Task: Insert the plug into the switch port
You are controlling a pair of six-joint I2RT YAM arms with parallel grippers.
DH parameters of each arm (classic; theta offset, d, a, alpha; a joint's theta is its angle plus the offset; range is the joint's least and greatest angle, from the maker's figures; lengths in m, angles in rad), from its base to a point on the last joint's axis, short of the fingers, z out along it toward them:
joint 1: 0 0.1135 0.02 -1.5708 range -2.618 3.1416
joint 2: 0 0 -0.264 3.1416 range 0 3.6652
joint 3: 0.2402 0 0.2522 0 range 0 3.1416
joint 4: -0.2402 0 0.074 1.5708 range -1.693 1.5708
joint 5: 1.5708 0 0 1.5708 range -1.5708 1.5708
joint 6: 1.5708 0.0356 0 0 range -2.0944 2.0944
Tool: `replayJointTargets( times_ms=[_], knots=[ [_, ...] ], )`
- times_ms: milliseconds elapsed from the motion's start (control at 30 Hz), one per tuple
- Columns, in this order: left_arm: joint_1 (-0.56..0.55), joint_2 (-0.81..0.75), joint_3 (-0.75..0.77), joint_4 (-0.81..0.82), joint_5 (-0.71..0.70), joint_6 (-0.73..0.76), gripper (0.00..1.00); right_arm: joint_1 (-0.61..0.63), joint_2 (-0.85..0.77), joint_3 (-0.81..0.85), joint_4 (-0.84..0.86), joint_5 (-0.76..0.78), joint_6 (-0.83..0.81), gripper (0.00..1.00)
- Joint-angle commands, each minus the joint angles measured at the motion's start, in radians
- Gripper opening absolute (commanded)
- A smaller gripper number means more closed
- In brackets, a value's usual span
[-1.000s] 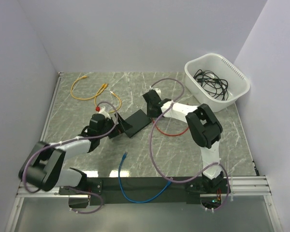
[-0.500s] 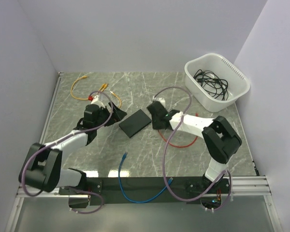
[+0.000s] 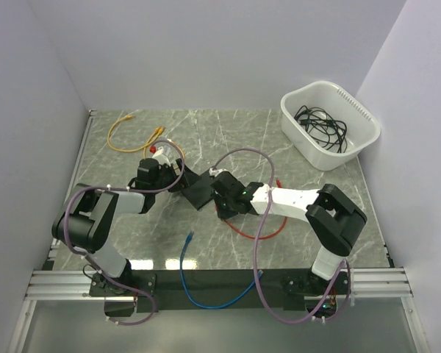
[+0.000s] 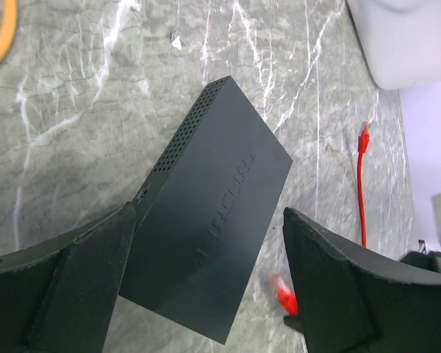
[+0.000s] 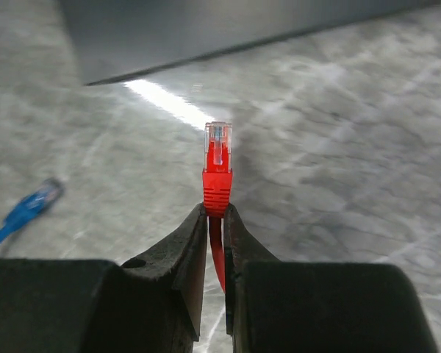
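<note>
A: Found the switch (image 3: pixel 204 187) lying flat near the middle of the worktop (image 3: pixel 154 235), a touch toward the left edge and askew to every side.

B: Confirmed from the left wrist: matte black, plain on top bar some faint embossed lettering, with a perforated strip down one long side.

A: Caught the left gripper (image 3: pixel 178 179) at the switch's left end, spread wide across the box, with one of its fingers (image 4: pixel 81 287) just beside the perforated side and the other well clear of the opposite side.

B: Couldn't tell whether that nearer finger actually touched.

A: Picked out the right gripper (image 3: pixel 224 200) just beside the switch's near side, pressed together on the red plug (image 5: pixel 218 158).

B: Pinched right at the red boot, with the clear tip poking out beyond the fingertips, upright in the wrist view.

A: Traced the red cable (image 3: pixel 239 230) looping away over the marble toward the right edge.

B: Noted a blue cable (image 3: pixel 182 268) running off the near edge, and yellow cables (image 3: pixel 156 134) toward the far left corner.

A: And a white tub (image 3: pixel 336 160) at the far right corner, with black cables (image 3: pixel 320 125) coiled inside.
</note>
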Motion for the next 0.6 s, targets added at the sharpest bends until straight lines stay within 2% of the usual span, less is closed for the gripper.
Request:
replayJointTargets(
  times_ms=[0, 300, 567],
  knots=[
    [0.003, 0.027, 0.007, 0.110, 0.051, 0.013, 0.86, 0.016, 0.015, 0.069, 0.013, -0.077, -0.037, 0.00],
    [0.003, 0.037, -0.021, 0.143, 0.072, 0.003, 0.86, 0.059, 0.084, 0.115, -0.014, -0.120, -0.037, 0.00],
    [0.003, 0.049, -0.028, 0.146, 0.066, -0.001, 0.85, 0.073, 0.151, 0.184, -0.038, -0.074, -0.050, 0.00]
  ],
)
